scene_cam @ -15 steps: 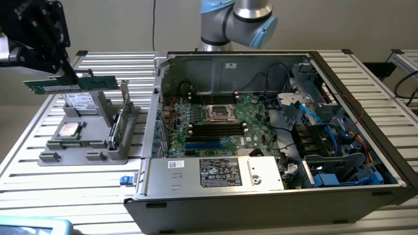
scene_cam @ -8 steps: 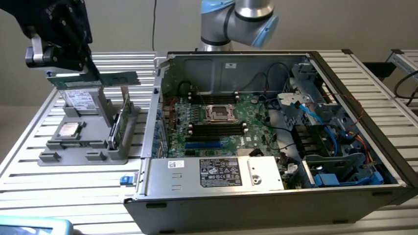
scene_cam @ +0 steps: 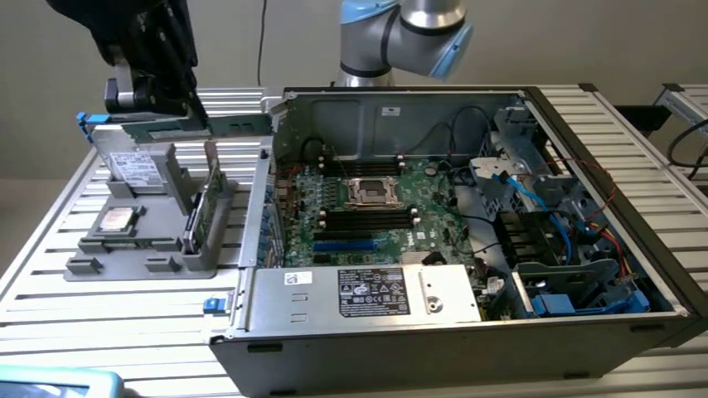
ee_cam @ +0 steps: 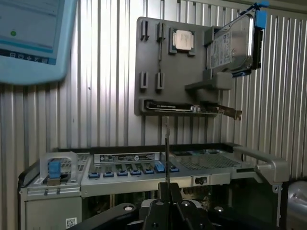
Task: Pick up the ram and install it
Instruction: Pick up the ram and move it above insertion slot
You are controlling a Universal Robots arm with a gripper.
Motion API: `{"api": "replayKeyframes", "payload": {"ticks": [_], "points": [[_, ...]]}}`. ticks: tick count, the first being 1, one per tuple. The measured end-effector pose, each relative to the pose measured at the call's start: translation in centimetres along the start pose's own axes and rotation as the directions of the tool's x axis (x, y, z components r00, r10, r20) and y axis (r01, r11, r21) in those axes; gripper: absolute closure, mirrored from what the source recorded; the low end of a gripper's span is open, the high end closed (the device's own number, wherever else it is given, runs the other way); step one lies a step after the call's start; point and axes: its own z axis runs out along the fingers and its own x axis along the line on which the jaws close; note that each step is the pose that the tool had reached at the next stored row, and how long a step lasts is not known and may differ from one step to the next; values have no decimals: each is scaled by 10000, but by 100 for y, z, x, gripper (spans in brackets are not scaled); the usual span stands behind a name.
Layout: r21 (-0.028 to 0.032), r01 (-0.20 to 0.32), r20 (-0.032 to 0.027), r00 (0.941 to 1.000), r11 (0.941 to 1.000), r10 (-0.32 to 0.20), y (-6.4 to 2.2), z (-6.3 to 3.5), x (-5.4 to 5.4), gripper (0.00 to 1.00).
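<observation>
Exterior view, upper left: the ram [scene_cam: 227,124], a thin green strip, hangs level above the ribbed metal table [scene_cam: 111,323]. It is pinched near its middle by the black gripper [scene_cam: 186,114], whose jaws are closed on it. Its right end seems to stop just beside the case [scene_cam: 443,332] wall, though the stick is hard to separate from the ridges behind. In the wrist view the ram [ee_cam: 166,143] shows edge-on as a narrow dark blade standing out from the gripper [ee_cam: 166,189]. Below it in the exterior view, a grey moulded holder [scene_cam: 122,265] carries an upright silver hard drive [scene_cam: 133,166], a square processor [scene_cam: 116,220] and a card [scene_cam: 205,203] on edge. The case lies open, and the black memory slots [scene_cam: 370,217] on the green motherboard [scene_cam: 409,207] are uncovered, with blue cables [scene_cam: 559,240] well apart.
</observation>
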Motion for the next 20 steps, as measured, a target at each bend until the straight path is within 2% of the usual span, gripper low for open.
{"api": "replayKeyframes", "payload": {"ticks": [5,11,15,20], "points": [[-34,3,6,10000,10000,-3,-222,-51,-11,88],[-106,-14,-20,10000,9999,14,-495,-12,-3,88],[-116,-15,-95,10000,9999,14,-675,20,5,88],[-168,-25,-236,9997,9999,21,-895,50,10,88]]}}
